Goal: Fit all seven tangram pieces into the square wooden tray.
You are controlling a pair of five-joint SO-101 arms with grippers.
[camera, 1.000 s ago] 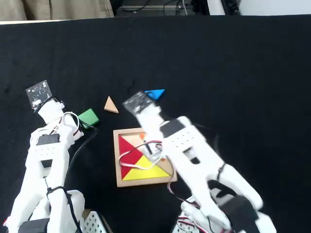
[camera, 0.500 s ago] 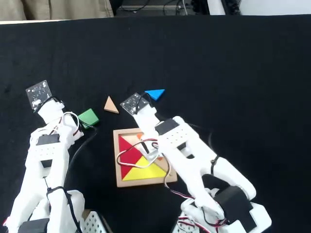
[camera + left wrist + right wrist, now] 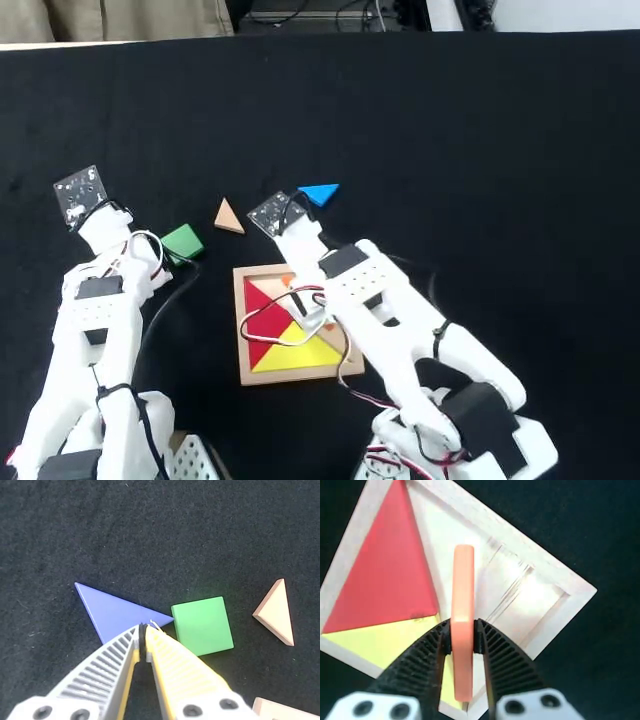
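Black cloth covers the desk [image 3: 500, 150], where the square wooden tray [image 3: 241, 325] already holds a red triangle [image 3: 262, 310] and a yellow triangle [image 3: 295, 355]. The right end effector [image 3: 462, 630] is clenched on an orange piece [image 3: 463, 580], held on edge above the tray's bare floor beside the red triangle. The left end effector [image 3: 142, 630] is pinched together with nothing in it, its tips over a violet-blue triangle [image 3: 112, 612] just beside a green square [image 3: 202, 625]. A tan triangle [image 3: 275, 612] and a blue triangle [image 3: 320, 193] lie outside the tray.
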